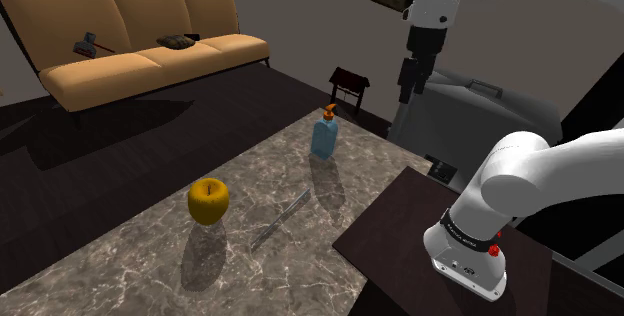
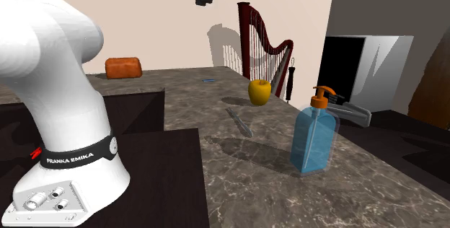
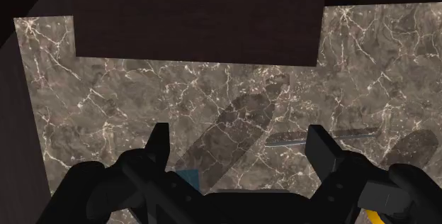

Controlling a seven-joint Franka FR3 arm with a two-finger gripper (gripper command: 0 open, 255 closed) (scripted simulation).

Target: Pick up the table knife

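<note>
The gripper (image 1: 410,79) is hanging high over the desk (image 1: 150,244), well clear of everything on it, and in the wrist view its two fingers (image 3: 157,143) are standing apart, clasping nothing. The knife (image 1: 282,220) is lying flat on the marbled desk top, between a yellow apple (image 1: 208,201) and a blue pump bottle (image 1: 325,134), touching neither. In the shoulder view the apple is sitting just to the knife's left, while the bottle is standing upright farther up and to the right, near the desk's far edge. In the second exterior view the knife (image 2: 239,120) is resting in front of the apple (image 2: 259,91), and the bottle (image 2: 314,136) is standing nearer the camera on the right. In the wrist view the knife (image 3: 287,139) is showing as a thin grey strip, far below, one stretch of it hidden behind a finger. A tan sofa (image 1: 130,34) is standing beyond the desk.
</note>
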